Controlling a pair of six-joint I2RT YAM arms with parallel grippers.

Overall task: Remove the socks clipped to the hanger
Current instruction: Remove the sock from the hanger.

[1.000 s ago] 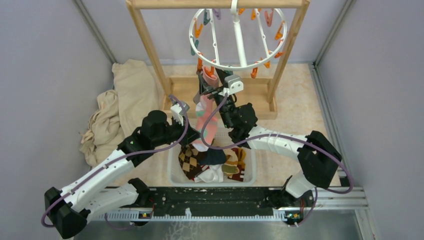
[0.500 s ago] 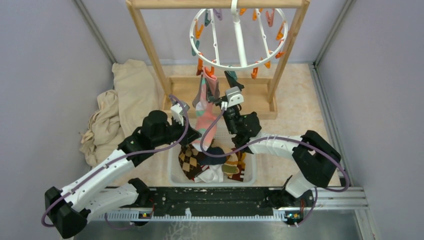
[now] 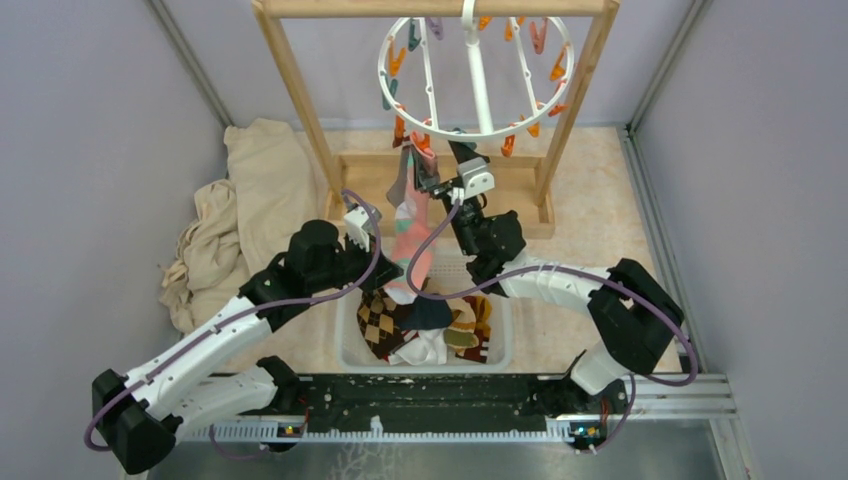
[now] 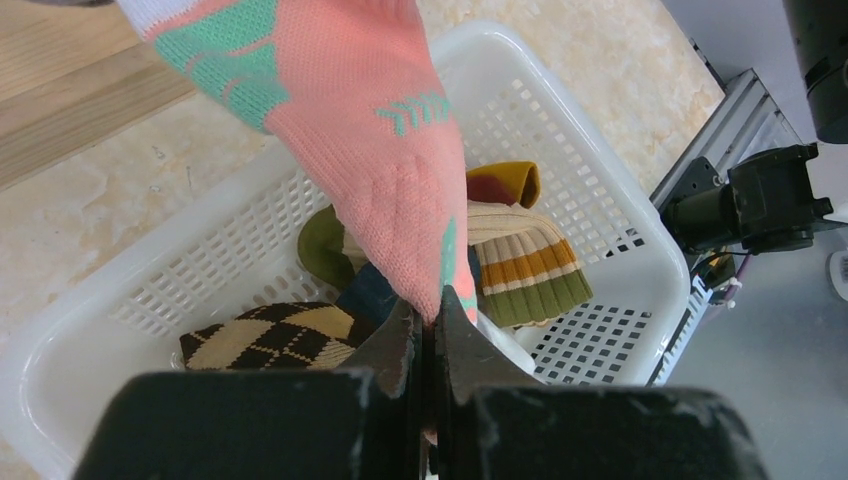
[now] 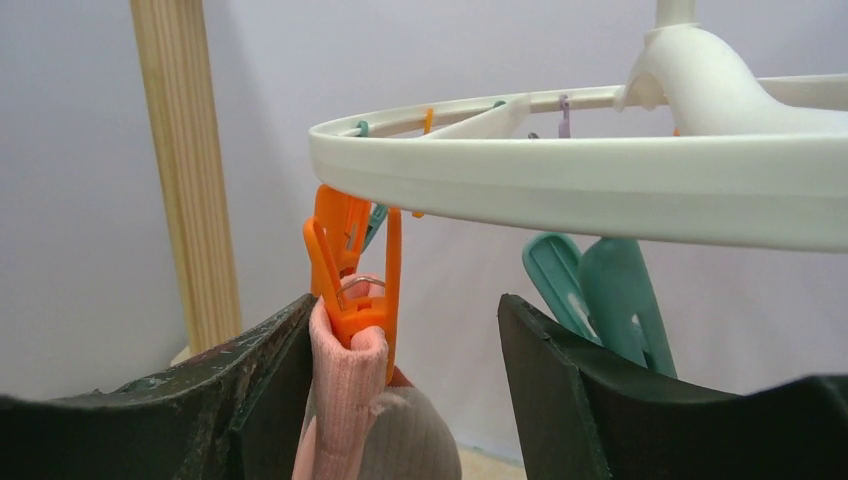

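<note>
Pincer [image 5: 405,305], right: agape around orange clip [image 5: 350,300]

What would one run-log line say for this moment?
left gripper: shut on pink sock | right gripper: open around orange clip | pink sock: clipped to hanger

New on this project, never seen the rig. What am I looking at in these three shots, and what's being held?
Two robot arms stand side by side, each ending in a two-finger gripper. The wide shot looks down from above and behind them; the other two come from a camera on each wrist. A round white hanger hangs from a wooden frame. An orange clip pins one pink sock to it. The left gripper is shut on the sock's toe, above a white basket holding loose socks. The right gripper is open, jaws either side of that clip. A beige cloth lies left.
</note>
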